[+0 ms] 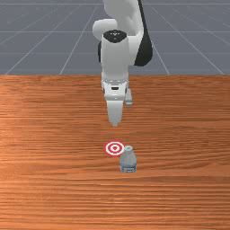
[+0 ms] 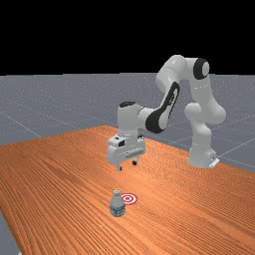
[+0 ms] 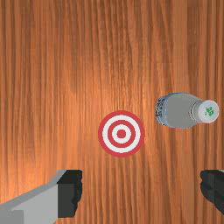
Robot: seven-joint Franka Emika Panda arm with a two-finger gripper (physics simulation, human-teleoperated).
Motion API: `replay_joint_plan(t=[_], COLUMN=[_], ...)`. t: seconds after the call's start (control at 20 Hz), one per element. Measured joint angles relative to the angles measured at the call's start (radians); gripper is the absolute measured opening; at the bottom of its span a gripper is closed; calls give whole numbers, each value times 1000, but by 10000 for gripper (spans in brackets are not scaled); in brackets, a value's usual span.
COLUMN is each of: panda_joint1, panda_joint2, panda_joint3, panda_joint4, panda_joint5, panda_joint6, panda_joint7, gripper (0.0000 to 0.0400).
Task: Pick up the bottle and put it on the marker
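The hand (image 2: 127, 166) hangs above the table (image 2: 60, 174), the bottle (image 2: 117, 205) upright beside the marker (image 2: 129, 198).

Arm (image 1: 116, 58) partly cut off @ front view's top edge

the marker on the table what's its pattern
The marker has concentric red and white rings, clearest in the wrist view.

White arm (image 2: 200, 93), black joint caps (image 2: 155, 122), black-tipped claw (image 2: 127, 166).
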Motion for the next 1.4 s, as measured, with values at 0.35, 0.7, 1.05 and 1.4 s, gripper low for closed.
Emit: replay_joint_plan(t=[0.35,0.7,1.05,1.4], panda_joint1=[3,-3,4,-1], panda_joint2=[-140,-141,-88,-97], panda_joint3=[-3,2,-3,2], panda_joint4=[90,119,196,180], panda_joint5=[1,1,-10,8], panda_joint6=[-226,-253,-299,-275], panda_joint7=[28,-19,15,-3], gripper=[265,396,400,400])
